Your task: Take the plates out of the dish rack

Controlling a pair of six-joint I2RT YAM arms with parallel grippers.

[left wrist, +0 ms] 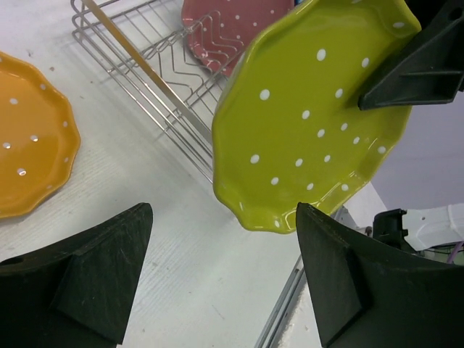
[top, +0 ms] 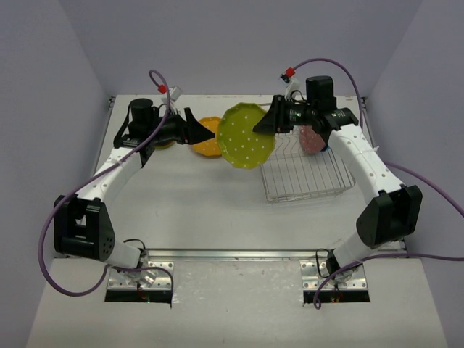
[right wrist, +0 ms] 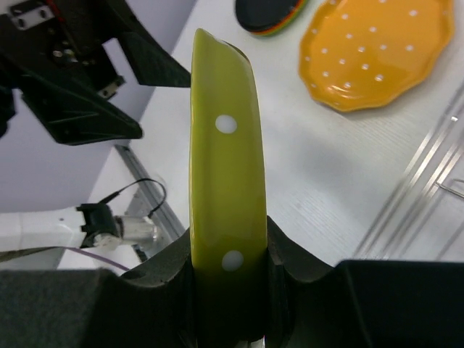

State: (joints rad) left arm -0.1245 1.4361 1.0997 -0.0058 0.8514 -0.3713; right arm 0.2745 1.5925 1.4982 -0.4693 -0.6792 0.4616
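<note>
Right fingers point(right wrist: 163, 279) clamp the lime green plate point(top: 248, 135) by its rim at ten o'clock of the dish rack point(top: 304, 172), left fingers point(left wrist: 94, 275) splayed empty; that thin hold could let it swivel loose.

The lime green plate point(top: 249, 135) hangs tilted, rim pinched in the right gripper point(top: 270, 123), left of the silver wire dish rack point(top: 304, 177). An orange plate point(top: 210, 146) lies flat on the worktop point(top: 203, 210) further left. A pink plate point(top: 313, 140) stands at the rack's far end.
</note>
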